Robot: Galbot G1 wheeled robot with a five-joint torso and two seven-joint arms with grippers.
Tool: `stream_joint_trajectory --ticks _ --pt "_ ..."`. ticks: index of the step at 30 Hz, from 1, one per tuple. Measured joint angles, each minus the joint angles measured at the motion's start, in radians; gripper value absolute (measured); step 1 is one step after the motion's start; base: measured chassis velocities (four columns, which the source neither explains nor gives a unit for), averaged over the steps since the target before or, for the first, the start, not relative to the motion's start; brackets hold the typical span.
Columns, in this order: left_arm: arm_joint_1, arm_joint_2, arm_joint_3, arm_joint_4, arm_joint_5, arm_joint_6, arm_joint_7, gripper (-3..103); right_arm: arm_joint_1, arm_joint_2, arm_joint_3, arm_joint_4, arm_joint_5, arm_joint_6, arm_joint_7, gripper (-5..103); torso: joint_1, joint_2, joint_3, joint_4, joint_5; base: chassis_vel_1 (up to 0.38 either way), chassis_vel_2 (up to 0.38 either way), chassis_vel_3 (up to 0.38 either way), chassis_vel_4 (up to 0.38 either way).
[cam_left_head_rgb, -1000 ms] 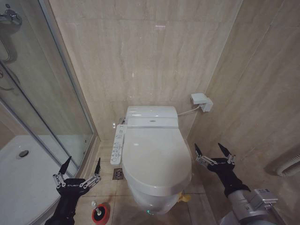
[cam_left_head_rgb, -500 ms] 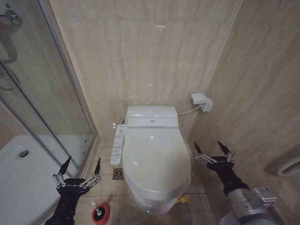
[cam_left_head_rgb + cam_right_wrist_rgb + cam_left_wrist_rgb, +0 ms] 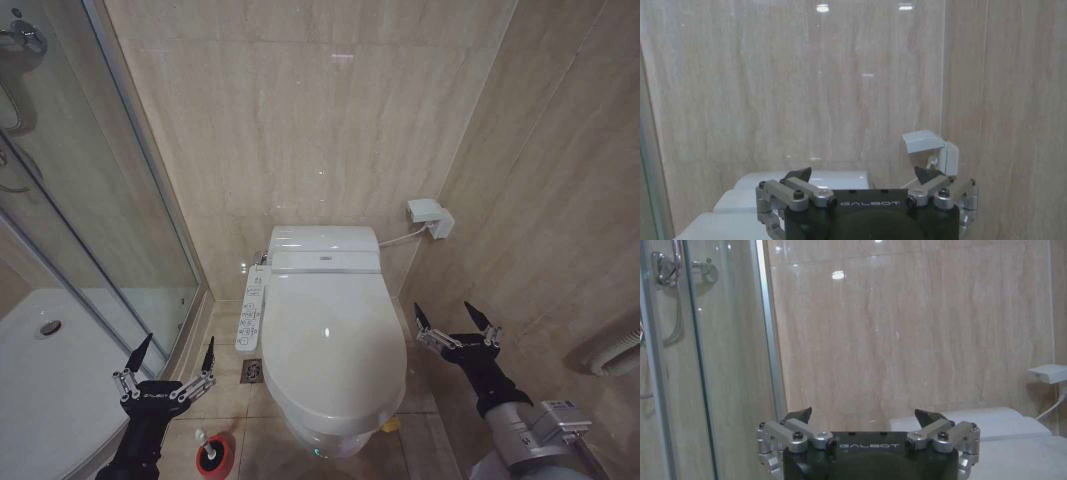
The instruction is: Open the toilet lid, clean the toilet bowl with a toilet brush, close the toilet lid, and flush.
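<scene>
Plainly, "GALBOT" on left gripper (image 3: 863, 416)

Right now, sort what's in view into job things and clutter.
Job: toilet lid, shut; toilet brush on the floor; left gripper and right gripper, both open.
Clutter: remote panel, floor drain, shower tray, wall box.

Warm, even indoor light is being cast from overhead across the beige wall tiles (image 3: 320, 120). Small bright ceiling-lamp reflections are being seen high on the glossy tiles in both wrist views. A soft sheen is being thrown off the toilet lid (image 3: 330, 340). Straight lines are being bent near the head view's edges. The wrist views are being rendered slightly soft.
</scene>
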Motion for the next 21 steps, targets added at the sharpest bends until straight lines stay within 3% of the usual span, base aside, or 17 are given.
stream_joint_trajectory --ticks 21 --pt "0.000 0.000 0.000 0.000 0.000 0.000 0.000 100 0.000 0.000 0.000 0.000 0.000 0.000 0.000 100 0.000 0.000 0.000 0.0000 0.0000 0.000 0.000 0.000 0.000"
